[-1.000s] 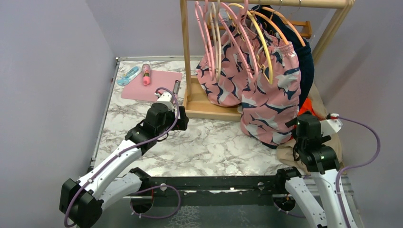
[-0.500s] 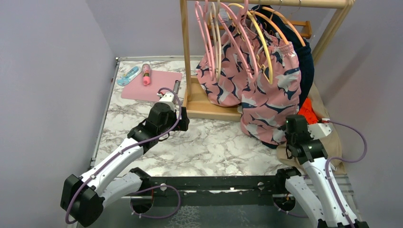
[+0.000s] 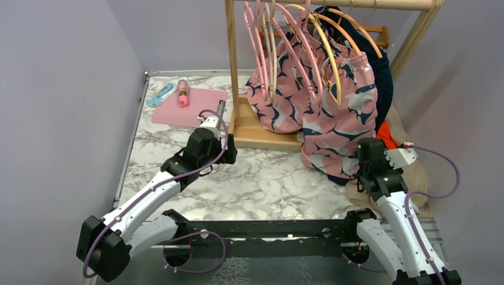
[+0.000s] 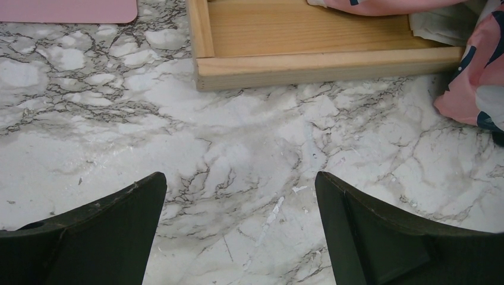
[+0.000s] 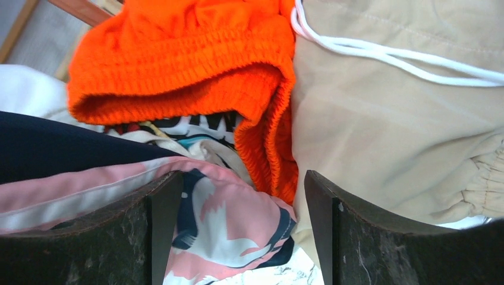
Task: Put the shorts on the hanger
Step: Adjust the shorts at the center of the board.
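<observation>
Shorts (image 5: 196, 53): orange, bunched at right side of counter (image 4: 238, 136), lying against beige garment (image 5: 386, 136), beside hanging shark-print shorts (image 3: 333, 130). Right fingers (image 5: 368, 237) apart over waistband, orange fold showing between them, not clamped. Hanger (image 3: 331, 59): yellow, hooked on wooden rail (image 3: 333, 3), well apart from shorts. Left fingers (image 4: 107, 225) wide apart over bare marble, near rack's wooden base (image 4: 309, 65), holding nothing.
</observation>
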You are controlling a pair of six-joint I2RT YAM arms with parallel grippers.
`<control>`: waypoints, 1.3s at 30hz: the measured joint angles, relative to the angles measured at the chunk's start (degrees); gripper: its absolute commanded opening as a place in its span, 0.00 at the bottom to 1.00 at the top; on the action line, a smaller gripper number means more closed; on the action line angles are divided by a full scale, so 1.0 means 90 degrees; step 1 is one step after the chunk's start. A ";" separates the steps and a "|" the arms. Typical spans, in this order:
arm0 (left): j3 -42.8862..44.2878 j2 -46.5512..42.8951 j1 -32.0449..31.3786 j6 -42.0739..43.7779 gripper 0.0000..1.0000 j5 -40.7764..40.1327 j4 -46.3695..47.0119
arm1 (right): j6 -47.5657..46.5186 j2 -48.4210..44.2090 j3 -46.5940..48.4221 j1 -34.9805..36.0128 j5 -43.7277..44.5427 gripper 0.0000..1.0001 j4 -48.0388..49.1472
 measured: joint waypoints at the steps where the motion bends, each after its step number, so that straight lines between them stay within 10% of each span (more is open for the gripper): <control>1: 0.0002 0.0002 0.0000 -0.0002 0.98 0.0002 0.0000 | -0.0066 -0.0017 0.0083 0.0000 0.0019 0.78 0.0000; 39: 0.0000 0.0083 -0.0124 -0.0075 0.98 0.0175 0.0002 | -0.1328 0.1163 -0.0678 -0.2086 -0.1086 0.67 0.2630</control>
